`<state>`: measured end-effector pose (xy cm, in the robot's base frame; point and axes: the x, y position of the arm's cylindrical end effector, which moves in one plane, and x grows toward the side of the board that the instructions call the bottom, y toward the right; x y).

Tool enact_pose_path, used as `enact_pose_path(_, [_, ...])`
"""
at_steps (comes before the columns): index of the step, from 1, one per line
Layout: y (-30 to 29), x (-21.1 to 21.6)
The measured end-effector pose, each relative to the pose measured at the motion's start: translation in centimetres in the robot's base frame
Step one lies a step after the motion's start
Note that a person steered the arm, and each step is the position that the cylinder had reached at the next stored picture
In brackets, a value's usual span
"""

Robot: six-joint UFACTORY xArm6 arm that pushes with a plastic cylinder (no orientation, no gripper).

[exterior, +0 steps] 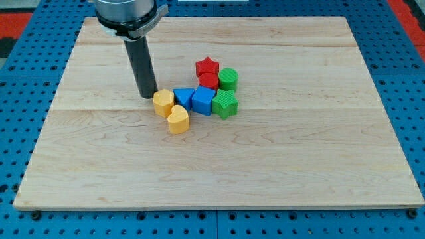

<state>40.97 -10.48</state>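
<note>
My tip (148,95) rests on the wooden board just left of the yellow hexagon block (163,103), very close to it or touching it. Below that sits a yellow heart-shaped block (178,120). To the right of the hexagon lie a blue triangular block (183,97) and a blue cube block (202,101), then a green star block (225,105). Above them are a red star block (207,67), a red round block (208,81) and a green cylinder (228,79). All the blocks form one tight cluster.
The wooden board (299,166) lies on a blue perforated table (398,40). The arm's dark rod (142,66) comes down from the view's top left.
</note>
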Motion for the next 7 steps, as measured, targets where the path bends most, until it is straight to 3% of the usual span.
enact_pose_path(4, [1.3,0.1])
enact_pose_path(6, [9.2,2.4])
enact_pose_path(7, [9.5,0.0])
